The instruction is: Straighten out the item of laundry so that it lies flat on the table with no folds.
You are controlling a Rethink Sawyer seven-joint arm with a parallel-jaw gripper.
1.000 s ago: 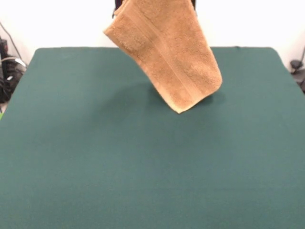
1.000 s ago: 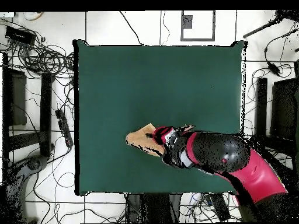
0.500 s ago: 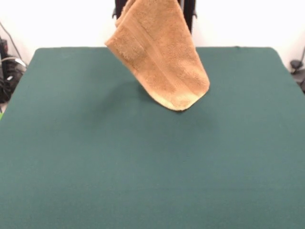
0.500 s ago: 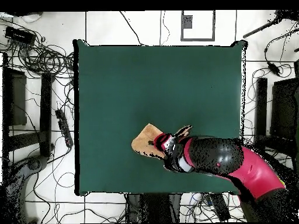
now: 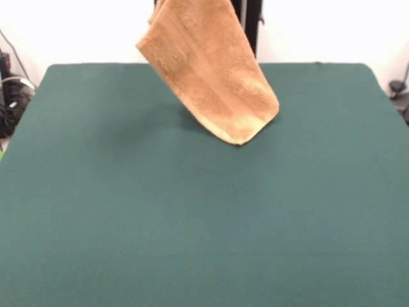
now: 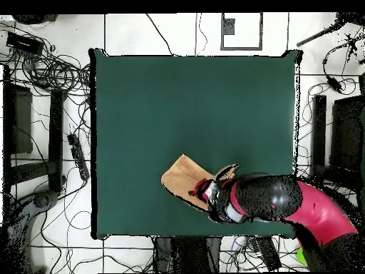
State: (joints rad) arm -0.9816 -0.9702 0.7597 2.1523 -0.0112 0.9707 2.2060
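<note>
The item of laundry (image 5: 211,77), an orange-tan terry towel with a paler woven band, hangs in the air over the far half of the green table (image 5: 192,224). Its lowest corner sits just above the cloth. In the front view its top runs out of the picture, so the grip itself is hidden there. From overhead, the towel (image 6: 184,177) spreads out from under the red and black arm, and my gripper (image 6: 202,190) is shut on its edge near the table's (image 6: 192,100) bottom edge.
Tangled cables (image 6: 50,64) and black stands (image 6: 21,128) lie on the floor left of the table. More black equipment (image 6: 349,128) stands on the right. A dark upright (image 5: 250,22) shows behind the towel.
The arm has drawn back toward the table's bottom edge in the overhead view, carrying the towel. In the front view the hanging towel has swung left and its lowest corner has lifted a little.
</note>
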